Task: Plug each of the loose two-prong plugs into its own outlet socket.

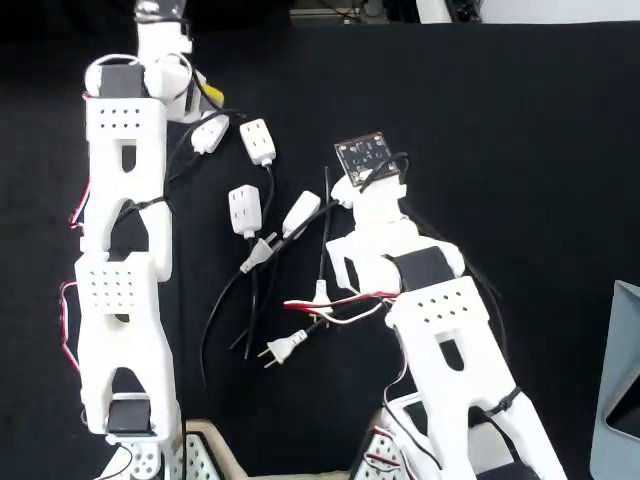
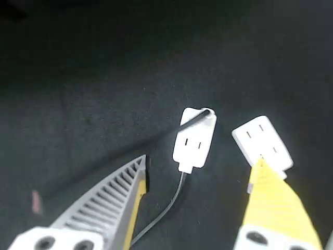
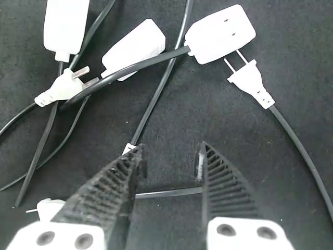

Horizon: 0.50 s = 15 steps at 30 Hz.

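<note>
On black cloth, left gripper gapes wide over an outlet socket; right gripper parted, empty. Two-prong plug lies six o'clock of the sockets.

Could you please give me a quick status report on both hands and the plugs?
Left hand open over two sockets. Right hand open, empty, above a black cord. Several plugs lie loose, prongs showing.

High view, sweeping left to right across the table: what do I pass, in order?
Left arm → first outlet socket → second outlet socket → slanted outlet socket → right arm → grey bin. The lower socket and the loose plugs overlap these sideways, so they are left out.
</note>
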### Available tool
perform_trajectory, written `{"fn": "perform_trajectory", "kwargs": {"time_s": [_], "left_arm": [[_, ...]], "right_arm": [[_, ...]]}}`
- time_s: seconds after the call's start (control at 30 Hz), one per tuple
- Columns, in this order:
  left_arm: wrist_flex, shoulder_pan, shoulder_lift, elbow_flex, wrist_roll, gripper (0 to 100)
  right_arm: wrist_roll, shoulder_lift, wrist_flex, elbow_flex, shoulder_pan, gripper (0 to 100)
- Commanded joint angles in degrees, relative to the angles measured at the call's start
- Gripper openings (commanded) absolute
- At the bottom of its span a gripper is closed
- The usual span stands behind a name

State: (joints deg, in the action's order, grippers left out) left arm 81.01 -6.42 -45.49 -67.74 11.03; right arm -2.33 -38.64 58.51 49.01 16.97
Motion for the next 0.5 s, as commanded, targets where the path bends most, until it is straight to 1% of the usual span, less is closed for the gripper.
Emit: {"fn": "perform_trajectory", "kwargs": {"time_s": [0.0, 0.13, 0.23, 0.33, 0.47], "left_arm": [[10.4, 0.7, 0.9, -15.4, -3.6, 31], [17.4, 3.2, 0.7, -23.1, -4.7, 31], [19.2, 5.3, 0.7, -23.6, -6.7, 31], [18.2, 7.0, 0.4, -20.0, -8.3, 31], [11.0, 8.5, -2.6, -10.2, -8.5, 31]], "right_arm": [[0.6, -1.5, -0.9, -0.3, -0.8, 15.8], [0.6, -1.6, -0.8, -0.3, -0.8, 15.8], [0.6, -1.7, -0.7, -0.3, -0.9, 15.8], [0.6, -1.7, -0.6, -0.3, -0.9, 15.8], [0.6, -1.7, -0.5, -0.3, -0.9, 15.8]]}}
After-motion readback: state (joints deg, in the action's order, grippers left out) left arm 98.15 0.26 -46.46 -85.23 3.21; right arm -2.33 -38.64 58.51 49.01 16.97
